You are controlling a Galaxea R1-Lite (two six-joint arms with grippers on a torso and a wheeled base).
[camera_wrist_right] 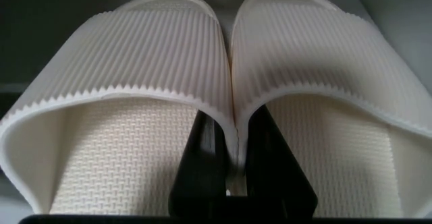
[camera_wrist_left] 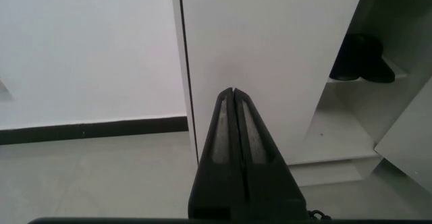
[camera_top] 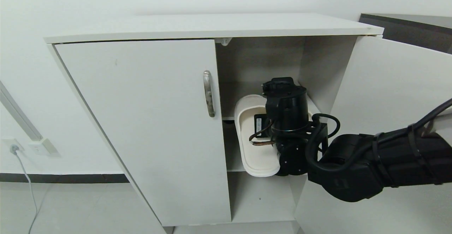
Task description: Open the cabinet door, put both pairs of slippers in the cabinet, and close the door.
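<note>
Well, nearest and low down hangs the left tool (camera_wrist_left: 233,101), its two fingers pressed flat together with nothing between them. It sits in front of the shut left door (camera_wrist_left: 270,55), above the pale floor (camera_wrist_left: 94,177).

Further in, the right arm runs into the open half of the cabinet (camera_top: 212,25). The right tool (camera_wrist_right: 233,140) pinches one pair of white slippers (camera_wrist_right: 229,62). The two inner walls, side by side and touching, are squeezed between its two dark fingers (camera_wrist_right: 202,163). Both slippers are ribbed over the strap and patterned on the footbed. From above, the slippers (camera_top: 247,121) lie at the level of the upper shelf, toes pointing inward and heels jutting out past its front edge. I cannot tell whether they rest on the board. A small label (camera_top: 259,123) on the arm's wrist is too small to read.

That cabinet has two doors. The left door (camera_top: 141,121) carries one metal handle (camera_top: 208,93) near its inner edge, and the right door (camera_top: 388,96) is swung wide. Two shelf boards (camera_top: 235,168) and a bottom board show inside.

Beyond, on the wall (camera_top: 42,8) to the left, are two sockets, one with a plug and cord.
</note>
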